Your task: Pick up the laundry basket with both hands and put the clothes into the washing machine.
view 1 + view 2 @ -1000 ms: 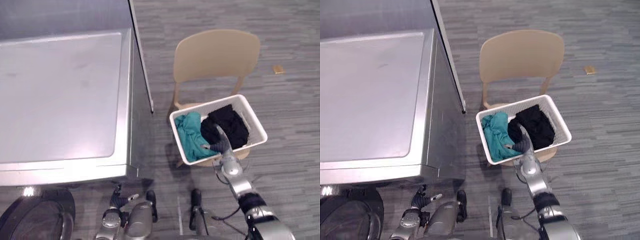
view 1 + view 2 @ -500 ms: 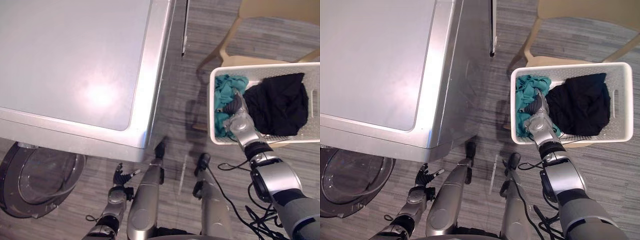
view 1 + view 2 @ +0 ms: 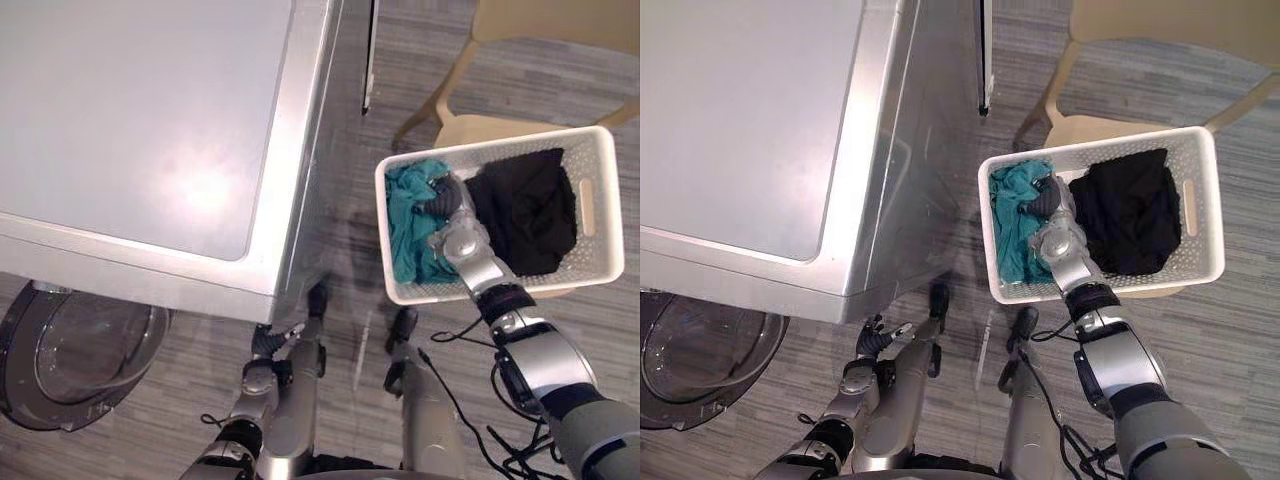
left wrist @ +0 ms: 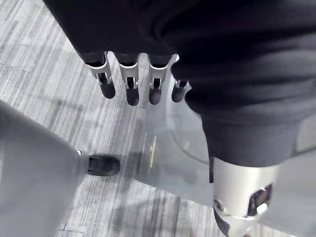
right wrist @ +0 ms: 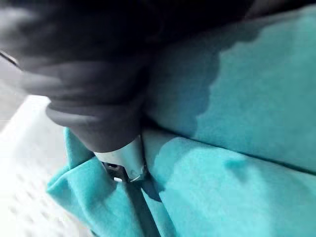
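A white laundry basket (image 3: 606, 232) rests on a beige chair (image 3: 482, 128). It holds a teal cloth (image 3: 404, 222) on the side nearer the machine and a black cloth (image 3: 527, 205) beside it. My right hand (image 3: 455, 222) reaches into the basket between the two cloths. Its fingers are curled onto the teal cloth (image 5: 237, 173), and its thumb (image 5: 123, 159) presses into a fold. My left hand (image 3: 263, 372) hangs low over the floor in front of the machine, its fingers (image 4: 129, 91) straight and holding nothing.
The silver washing machine (image 3: 150, 120) takes up the left. Its round door (image 3: 70, 355) stands open at the lower left. A strip of grey floor (image 3: 350, 250) separates the machine from the basket.
The camera has swung down over the machine and the basket. My right hand's fingers have curled into the teal cloth. The basket has turned a little and sits nearer the machine.
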`<state>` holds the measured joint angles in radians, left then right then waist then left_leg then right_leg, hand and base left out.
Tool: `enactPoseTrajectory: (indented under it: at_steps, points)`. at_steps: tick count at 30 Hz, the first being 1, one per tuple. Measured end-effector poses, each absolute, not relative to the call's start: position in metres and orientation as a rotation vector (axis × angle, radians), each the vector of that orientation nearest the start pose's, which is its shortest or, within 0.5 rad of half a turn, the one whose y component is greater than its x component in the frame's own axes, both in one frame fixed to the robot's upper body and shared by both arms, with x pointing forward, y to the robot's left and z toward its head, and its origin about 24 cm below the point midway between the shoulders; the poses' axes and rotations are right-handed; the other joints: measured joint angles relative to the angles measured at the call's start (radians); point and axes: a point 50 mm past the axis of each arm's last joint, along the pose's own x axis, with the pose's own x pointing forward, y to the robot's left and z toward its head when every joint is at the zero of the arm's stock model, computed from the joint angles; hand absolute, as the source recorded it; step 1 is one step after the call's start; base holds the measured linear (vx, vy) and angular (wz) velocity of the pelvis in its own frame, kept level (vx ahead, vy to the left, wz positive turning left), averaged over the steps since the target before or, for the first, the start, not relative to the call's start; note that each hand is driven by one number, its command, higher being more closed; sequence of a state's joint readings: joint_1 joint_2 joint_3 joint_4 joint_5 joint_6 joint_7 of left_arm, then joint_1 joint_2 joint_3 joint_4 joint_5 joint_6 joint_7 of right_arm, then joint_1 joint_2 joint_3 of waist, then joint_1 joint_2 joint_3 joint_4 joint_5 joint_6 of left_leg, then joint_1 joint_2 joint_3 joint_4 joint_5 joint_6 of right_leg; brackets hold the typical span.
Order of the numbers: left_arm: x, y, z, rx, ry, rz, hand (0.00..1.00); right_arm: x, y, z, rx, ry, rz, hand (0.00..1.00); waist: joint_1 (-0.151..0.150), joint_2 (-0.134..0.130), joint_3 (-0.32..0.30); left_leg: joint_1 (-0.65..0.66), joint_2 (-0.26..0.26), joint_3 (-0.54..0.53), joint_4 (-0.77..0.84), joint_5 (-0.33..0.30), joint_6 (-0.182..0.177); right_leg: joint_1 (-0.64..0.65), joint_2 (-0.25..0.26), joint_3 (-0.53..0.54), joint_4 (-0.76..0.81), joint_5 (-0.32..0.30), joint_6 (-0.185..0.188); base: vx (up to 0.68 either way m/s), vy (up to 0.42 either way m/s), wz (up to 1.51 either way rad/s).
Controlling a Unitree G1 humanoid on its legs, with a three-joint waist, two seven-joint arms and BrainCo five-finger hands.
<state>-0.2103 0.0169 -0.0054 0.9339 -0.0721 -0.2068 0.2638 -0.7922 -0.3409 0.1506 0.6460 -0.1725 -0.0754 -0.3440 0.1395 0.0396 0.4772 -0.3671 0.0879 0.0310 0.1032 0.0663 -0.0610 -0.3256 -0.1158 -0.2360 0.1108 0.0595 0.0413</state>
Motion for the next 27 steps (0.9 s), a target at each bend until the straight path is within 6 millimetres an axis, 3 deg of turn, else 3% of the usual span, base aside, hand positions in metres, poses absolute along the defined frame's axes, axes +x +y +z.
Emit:
enactPoseTrajectory:
  at_steps: [2,4,6,10,15,19,20,21,22,23,24,26,27]
  points:
    - [0.236,0.162,-0.090,0.056,0.532,0.246,0.00,0.377,-0.167,0.173,-0.498,-0.393,-0.224,1.00,-0.016,-0.009,0.005,0.021,0.002,0.005,-0.004,0.000,0.000,0.018,0.004,0.013,-0.011,0.000,0.000,-0.02,-0.006,-0.20]
    - [0.228,0.172,-0.094,0.076,0.556,0.261,0.00,0.357,-0.156,0.176,-0.379,-0.488,-0.208,1.00,-0.019,-0.030,0.012,0.087,0.010,0.032,-0.022,-0.003,-0.002,0.064,0.011,0.037,-0.019,0.000,0.000,0.00,-0.010,-0.30]
    - [0.217,0.177,-0.101,0.082,0.592,0.273,0.00,0.340,-0.145,0.168,-0.302,-0.523,-0.175,1.00,-0.025,-0.055,-0.005,0.129,0.010,0.054,-0.033,-0.010,-0.008,0.095,0.015,0.053,-0.030,0.000,0.001,0.05,0.011,-0.30]
    - [0.191,0.188,-0.115,0.099,0.675,0.282,0.00,0.303,-0.126,0.145,-0.085,-0.519,-0.096,1.00,-0.070,-0.099,-0.091,0.203,0.013,0.073,-0.063,-0.022,-0.009,0.155,0.020,0.071,-0.056,-0.008,0.009,0.08,0.008,-0.15]
    - [0.160,0.193,-0.131,0.104,0.773,0.282,0.00,0.266,-0.105,0.127,0.169,-0.480,0.092,1.00,-0.073,-0.105,-0.201,0.299,0.010,0.127,-0.104,-0.034,-0.011,0.207,0.020,0.115,-0.071,-0.011,0.015,0.08,0.015,-0.30]
    - [0.154,0.197,-0.134,0.115,0.794,0.282,0.00,0.260,-0.089,0.134,0.301,-0.508,0.206,1.00,-0.088,-0.104,-0.202,0.306,0.017,0.120,-0.003,-0.077,0.004,0.196,0.005,0.130,0.070,-0.053,0.039,-0.03,0.012,0.03]
    - [0.154,0.198,-0.134,0.133,0.794,0.276,0.00,0.259,-0.089,0.136,0.317,-0.519,0.204,1.00,-0.101,-0.103,-0.203,0.282,0.023,0.090,0.033,-0.085,0.013,0.190,-0.001,0.143,0.150,-0.092,0.063,-0.08,0.010,0.72]
    - [0.154,0.199,-0.133,0.146,0.792,0.270,0.00,0.258,-0.088,0.138,0.325,-0.532,0.203,1.00,-0.105,-0.102,-0.202,0.273,0.024,0.072,0.046,-0.091,0.022,0.169,-0.008,0.162,0.252,-0.155,0.048,-0.09,-0.037,1.15]
    - [0.157,0.202,-0.131,0.163,0.776,0.264,0.00,0.257,-0.090,0.139,0.328,-0.547,0.195,1.00,-0.109,-0.106,-0.203,0.262,0.010,0.019,0.074,-0.091,0.021,0.138,-0.028,0.194,0.491,-0.241,0.051,-0.08,-0.130,1.37]
    - [0.156,0.206,-0.130,0.182,0.768,0.268,0.00,0.256,-0.090,0.140,0.331,-0.556,0.199,1.00,-0.105,-0.118,-0.215,0.235,-0.002,-0.030,0.107,-0.090,0.021,0.145,-0.035,0.235,0.638,-0.276,0.081,-0.08,-0.177,1.32]
    - [0.157,0.210,-0.128,0.201,0.757,0.274,0.00,0.256,-0.088,0.140,0.332,-0.558,0.205,1.00,-0.097,-0.118,-0.216,0.216,-0.009,-0.049,0.122,-0.089,0.019,0.154,-0.035,0.259,0.677,-0.285,0.092,-0.14,-0.246,1.16]
    - [0.158,0.218,-0.121,0.234,0.718,0.281,0.00,0.255,-0.083,0.143,0.335,-0.570,0.229,1.00,-0.075,-0.144,-0.237,0.146,-0.033,-0.100,0.165,-0.074,-0.003,0.202,-0.027,0.312,0.651,-0.307,0.089,-0.19,-0.252,0.85]
    - [0.165,0.215,-0.114,0.228,0.669,0.277,0.00,0.256,-0.081,0.146,0.332,-0.588,0.236,1.00,-0.064,-0.153,-0.246,0.090,-0.036,-0.130,0.177,-0.050,-0.025,0.229,-0.009,0.314,0.553,-0.390,0.067,-0.29,-0.268,0.70]
